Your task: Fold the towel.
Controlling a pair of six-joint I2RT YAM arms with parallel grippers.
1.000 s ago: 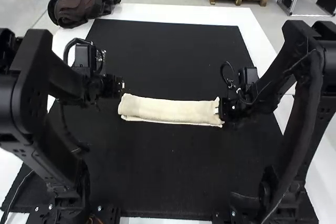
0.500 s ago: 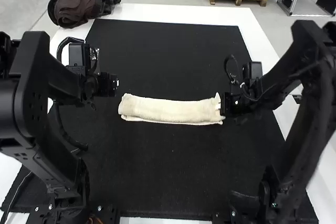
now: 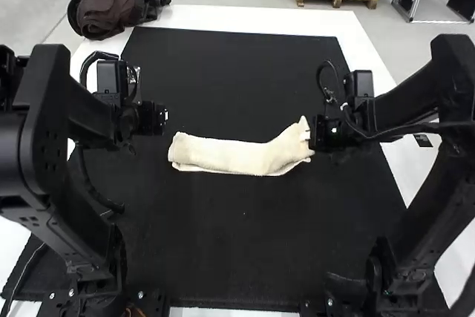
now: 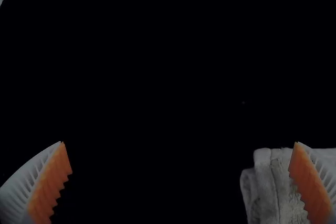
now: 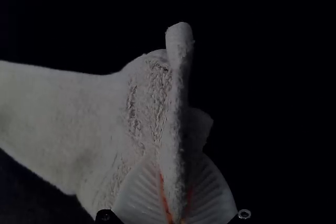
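The cream towel (image 3: 237, 155) lies as a long folded strip across the black mat, its right end raised and pinched. At that end is my right gripper (image 3: 312, 136); in the right wrist view the right gripper (image 5: 176, 198) is shut on the towel (image 5: 58, 114), with an upright ridge of layers between its fingers. My left gripper (image 3: 166, 115) stands just beyond the towel's left end, not touching it. In the left wrist view the left gripper (image 4: 179, 142) is open wide, and the folded edge of the towel (image 4: 268, 187) lies near one finger.
The black mat (image 3: 237, 250) covers most of the white table (image 3: 364, 38). A dark bag or jacket (image 3: 115, 1) lies at the far left corner, away from both arms.
The right gripper has lifted the towel's right end. The left gripper has shifted a little left and away from the towel.
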